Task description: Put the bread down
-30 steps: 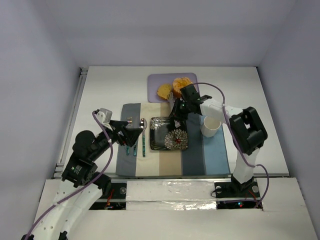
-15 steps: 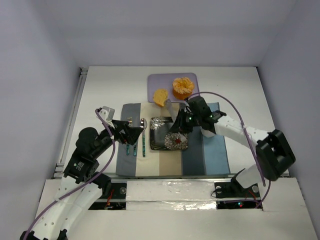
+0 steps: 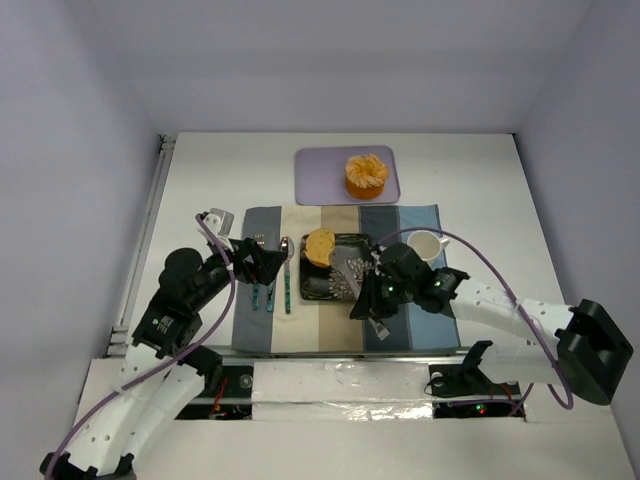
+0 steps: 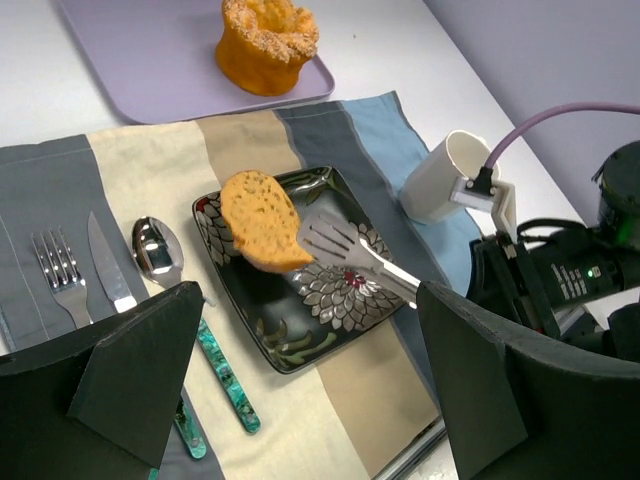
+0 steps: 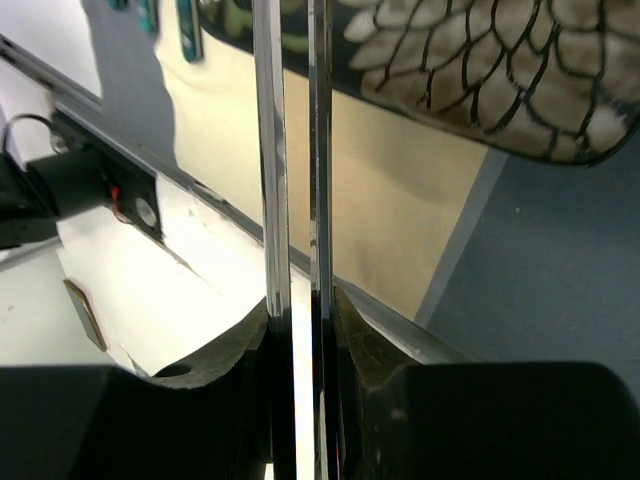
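Note:
The bread (image 3: 320, 246) (image 4: 262, 220), a golden slice with a brown crust, is pinched at its edge by the slotted ends of metal tongs (image 3: 351, 268) (image 4: 352, 256). It hangs over the back left corner of a black floral plate (image 3: 322, 287) (image 4: 300, 342); I cannot tell whether it touches the plate. My right gripper (image 3: 373, 296) (image 5: 300, 300) is shut on the tongs' handles (image 5: 270, 150), at the plate's near right. My left gripper (image 3: 262, 262) (image 4: 310, 300) hovers open over the cutlery, holding nothing.
A striped placemat (image 3: 300, 335) lies under the plate, with a fork (image 4: 55, 265), knife (image 4: 105, 270) and spoon (image 4: 155, 250) on its left. A white cup (image 3: 425, 247) stands right of the plate. Behind, a purple tray (image 3: 320, 170) holds an orange-brown bread roll.
My right arm swung from the purple tray toward the near edge, carrying the bread in the tongs to the plate's back left corner. The left arm barely moved.

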`<state>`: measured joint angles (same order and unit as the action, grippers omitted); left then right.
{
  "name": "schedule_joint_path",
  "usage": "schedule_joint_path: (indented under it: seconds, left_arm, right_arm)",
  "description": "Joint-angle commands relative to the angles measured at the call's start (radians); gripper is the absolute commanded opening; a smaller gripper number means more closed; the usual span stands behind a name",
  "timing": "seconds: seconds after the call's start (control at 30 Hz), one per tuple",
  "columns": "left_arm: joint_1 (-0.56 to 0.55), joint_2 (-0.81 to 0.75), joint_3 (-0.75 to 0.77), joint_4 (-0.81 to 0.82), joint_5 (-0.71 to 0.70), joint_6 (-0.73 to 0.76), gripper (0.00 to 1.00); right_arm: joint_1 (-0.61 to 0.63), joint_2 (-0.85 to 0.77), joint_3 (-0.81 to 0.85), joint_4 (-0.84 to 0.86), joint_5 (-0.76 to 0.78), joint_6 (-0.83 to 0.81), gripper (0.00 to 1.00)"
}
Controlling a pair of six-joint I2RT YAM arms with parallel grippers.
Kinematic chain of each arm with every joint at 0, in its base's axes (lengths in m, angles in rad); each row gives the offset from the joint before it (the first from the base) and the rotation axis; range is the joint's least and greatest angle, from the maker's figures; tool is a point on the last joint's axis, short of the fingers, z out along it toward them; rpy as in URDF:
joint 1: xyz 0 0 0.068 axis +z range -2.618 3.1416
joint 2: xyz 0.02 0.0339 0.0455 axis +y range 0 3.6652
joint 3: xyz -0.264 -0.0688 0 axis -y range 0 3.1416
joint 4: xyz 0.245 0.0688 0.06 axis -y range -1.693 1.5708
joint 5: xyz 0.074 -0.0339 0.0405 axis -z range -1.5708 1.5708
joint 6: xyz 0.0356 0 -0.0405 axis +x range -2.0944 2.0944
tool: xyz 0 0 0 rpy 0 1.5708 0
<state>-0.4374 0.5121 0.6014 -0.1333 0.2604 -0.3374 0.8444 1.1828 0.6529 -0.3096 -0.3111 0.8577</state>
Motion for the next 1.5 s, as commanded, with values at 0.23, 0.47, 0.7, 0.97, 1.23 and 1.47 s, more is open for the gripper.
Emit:
schedule_joint_path:
  seconds: [0.23,0.47,0.7,0.97,1.23,1.47]
  left_arm:
    - [-0.004,0.014,-0.003,0.026,-0.006,0.009,0.86]
    - [-0.004,0.014,-0.002,0.029,0.002,0.011,0.86]
    - [-0.004,0.005,0.000,0.032,0.013,0.011,0.86]
    - [-0.004,-0.030,-0.005,0.035,0.019,0.011,0.86]
    - [-0.004,-0.067,-0.006,0.035,0.020,0.011,0.86]
    - [-0.004,-0.081,-0.006,0.035,0.026,0.009,0.86]
  right_arm:
    - [0.074,0.044,0.020,0.089,0.018,0.027,0.27]
    - [0.074,-0.046,0.091,-0.025,0.127,0.021,0.52]
    - [0.074,-0.052,0.241,-0.137,0.289,-0.016,0.46]
    - [-0.244,0.090,0.415,-0.134,0.282,-0.167,0.43]
    - [-0.438,0.314,0.608,-0.216,0.261,-0.307,0.42]
    - [-0.472,0.414,0.674,-0.229,0.205,-0.342,0.45]
